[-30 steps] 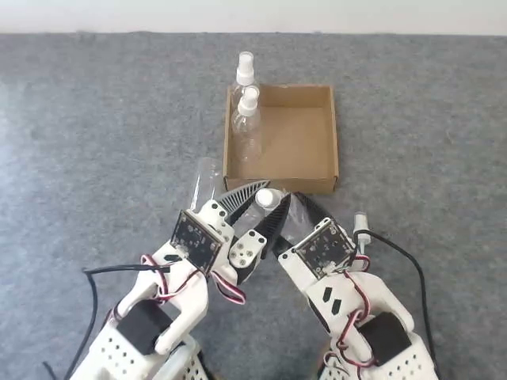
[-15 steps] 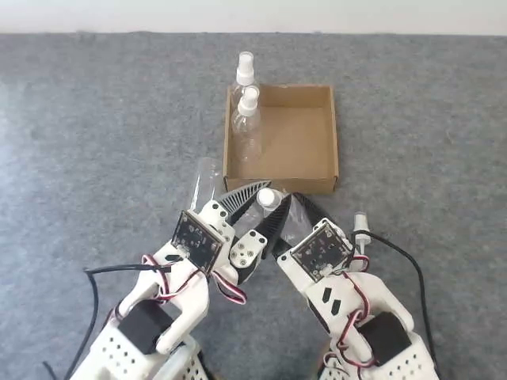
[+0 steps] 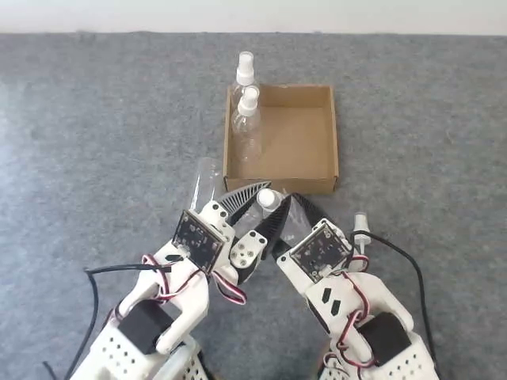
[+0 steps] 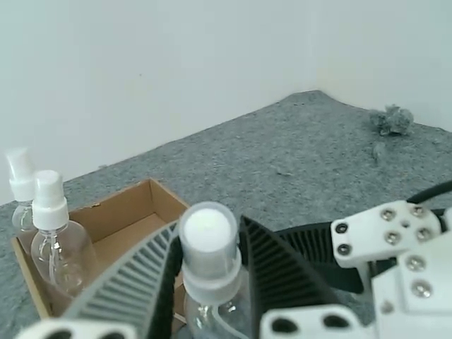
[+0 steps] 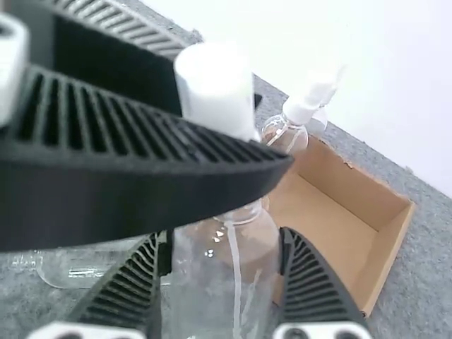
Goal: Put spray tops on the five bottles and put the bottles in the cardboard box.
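We judge capping underway: left gripper point(image 4: 210, 236) pinches spray top point(image 4: 207, 247), right gripper point(image 5: 220, 282) clamps bottle point(image 5: 227, 258); next, seat it, then box point(image 3: 305, 146).

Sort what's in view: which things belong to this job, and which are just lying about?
Job: held bottle, its top, box, bottle in box, second bottle in box, lying bottle left of box, loose top.
Lying about: fluff.
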{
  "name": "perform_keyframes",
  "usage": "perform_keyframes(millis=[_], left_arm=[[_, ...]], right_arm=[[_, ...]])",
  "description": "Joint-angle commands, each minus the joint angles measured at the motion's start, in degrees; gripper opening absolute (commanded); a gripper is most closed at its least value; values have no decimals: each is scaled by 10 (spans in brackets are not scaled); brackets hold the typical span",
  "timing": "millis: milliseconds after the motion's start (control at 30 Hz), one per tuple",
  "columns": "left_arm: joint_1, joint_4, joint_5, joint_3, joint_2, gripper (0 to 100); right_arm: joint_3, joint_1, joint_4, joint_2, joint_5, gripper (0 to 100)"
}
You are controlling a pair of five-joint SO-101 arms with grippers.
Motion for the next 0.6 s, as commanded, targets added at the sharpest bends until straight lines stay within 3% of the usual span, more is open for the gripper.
perform_keyframes(millis=[0,567], left_arm=[[4,4,-3,-4,-4,23],[32,36,-6,-15,-4,23]], right_arm=[[-26,-2,3,-10,5,7],[-25,-1,4,-10,7,7]])
